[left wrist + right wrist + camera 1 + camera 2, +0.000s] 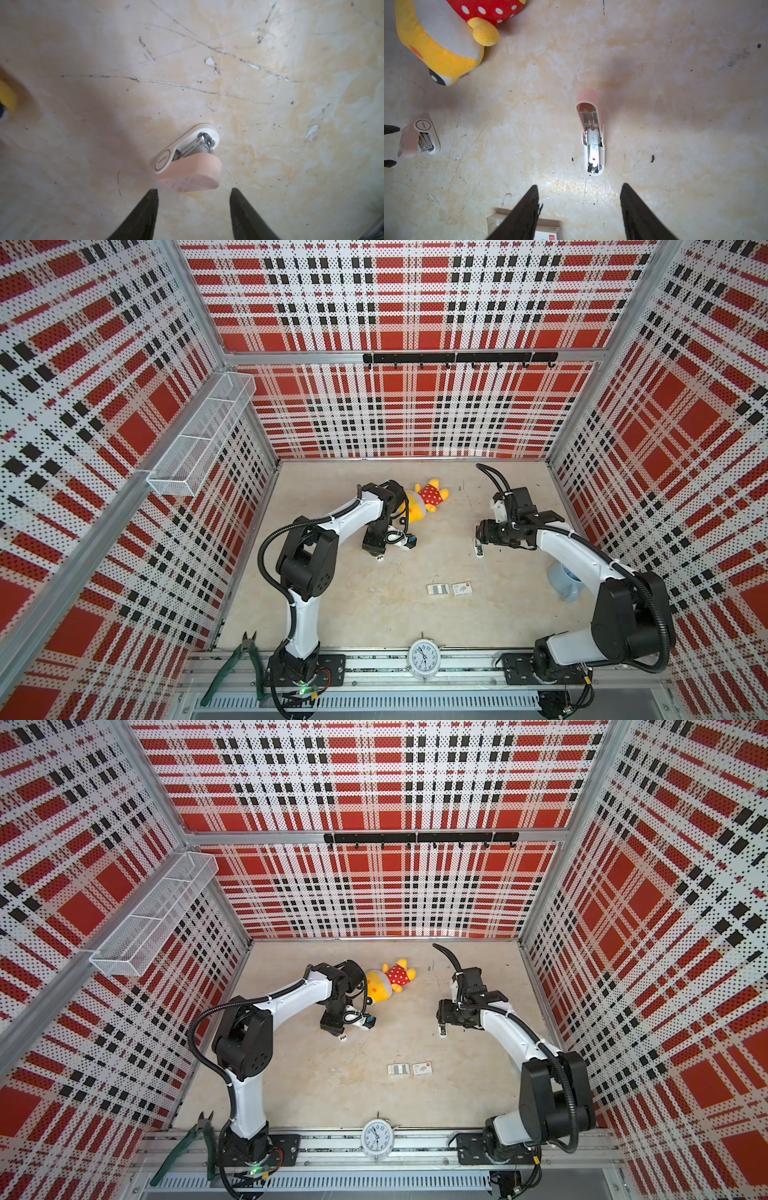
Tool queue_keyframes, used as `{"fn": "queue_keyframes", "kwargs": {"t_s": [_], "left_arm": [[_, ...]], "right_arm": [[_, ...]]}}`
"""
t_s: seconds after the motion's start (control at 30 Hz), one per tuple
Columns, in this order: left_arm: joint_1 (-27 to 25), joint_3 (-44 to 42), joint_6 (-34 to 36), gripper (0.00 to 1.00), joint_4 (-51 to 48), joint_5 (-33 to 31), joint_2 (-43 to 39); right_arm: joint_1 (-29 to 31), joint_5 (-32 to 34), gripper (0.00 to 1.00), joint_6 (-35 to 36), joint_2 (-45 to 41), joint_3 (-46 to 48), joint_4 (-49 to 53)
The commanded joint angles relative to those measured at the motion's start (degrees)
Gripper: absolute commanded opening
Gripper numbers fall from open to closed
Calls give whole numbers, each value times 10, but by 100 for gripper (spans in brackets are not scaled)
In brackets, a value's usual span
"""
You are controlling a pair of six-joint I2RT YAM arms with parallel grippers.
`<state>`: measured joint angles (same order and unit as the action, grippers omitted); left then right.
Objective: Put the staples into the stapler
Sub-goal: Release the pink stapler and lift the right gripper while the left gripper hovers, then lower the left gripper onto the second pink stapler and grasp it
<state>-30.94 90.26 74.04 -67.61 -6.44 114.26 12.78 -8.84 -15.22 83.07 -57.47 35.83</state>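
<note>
While left fingers and right fingers gape empty, a pink stapler lies open.

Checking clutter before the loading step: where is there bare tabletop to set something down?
Bare tabletop lies between the left stapler and the right stapler, from the plush toy forward to the staple boxes, and from those boxes leftward to the left arm. Crowded: around toy and left stapler.
</note>
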Motion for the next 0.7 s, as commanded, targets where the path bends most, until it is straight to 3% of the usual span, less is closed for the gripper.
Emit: {"fn": "queue_keyframes", "kwargs": {"t_s": [0.0,0.23,0.67], "left_arm": [[-3,15,107,60,-26,6,-23],[-10,25,128,60,-23,10,-6],[-11,-29,155,59,33,1,-7]], "right_arm": [[0,-4,64,-14,-22,12,-5],[0,-7,64,-24,-44,30,-7],[0,-8,64,-23,-41,27,-4]]}}
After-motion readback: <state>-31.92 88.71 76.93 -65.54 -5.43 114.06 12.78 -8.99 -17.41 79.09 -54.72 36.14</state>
